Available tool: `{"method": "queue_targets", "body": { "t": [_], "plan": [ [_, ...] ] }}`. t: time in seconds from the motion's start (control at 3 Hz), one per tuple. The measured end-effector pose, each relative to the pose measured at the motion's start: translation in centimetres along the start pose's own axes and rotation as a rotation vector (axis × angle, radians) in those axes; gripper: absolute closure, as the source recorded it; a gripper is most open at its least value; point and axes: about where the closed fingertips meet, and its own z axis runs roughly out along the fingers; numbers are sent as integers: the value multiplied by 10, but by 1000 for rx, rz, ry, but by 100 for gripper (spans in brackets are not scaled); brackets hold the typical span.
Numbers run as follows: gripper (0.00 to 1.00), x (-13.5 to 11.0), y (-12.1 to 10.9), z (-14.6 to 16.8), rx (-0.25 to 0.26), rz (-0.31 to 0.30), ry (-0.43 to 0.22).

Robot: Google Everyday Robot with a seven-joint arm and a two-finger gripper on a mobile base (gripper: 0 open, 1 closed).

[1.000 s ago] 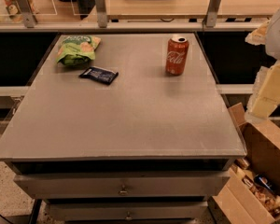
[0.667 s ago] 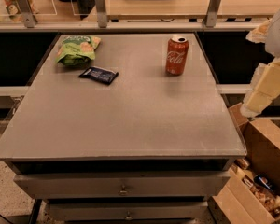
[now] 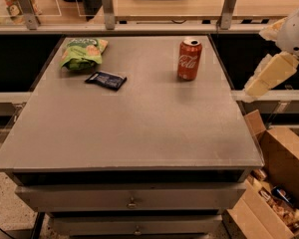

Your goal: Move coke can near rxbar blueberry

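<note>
The coke can (image 3: 189, 59) stands upright at the back right of the grey table (image 3: 139, 133). It is red-orange with white script and a silver top. The rxbar blueberry (image 3: 105, 79), a small flat dark navy bar, lies at the back left, well apart from the can. My gripper (image 3: 268, 74) shows as a cream-coloured part under the white arm (image 3: 295, 29) at the right edge. It is off the table's right side, to the right of the can and touching nothing.
A crinkled green snack bag (image 3: 82, 53) lies just behind the bar. Open cardboard boxes (image 3: 279, 183) stand on the floor at the right. A railing with posts (image 3: 107, 6) runs behind the table. Drawers (image 3: 132, 200) sit below the tabletop.
My arm and gripper have moved back and a little left, toward the table's right edge. The can, bar and bag have not moved.
</note>
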Motion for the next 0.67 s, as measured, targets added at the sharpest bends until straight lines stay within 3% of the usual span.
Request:
{"method": "queue_targets", "body": {
  "t": [0.67],
  "plan": [
    [0, -26, -51, 58, -15, 70, -225]
  ]
}}
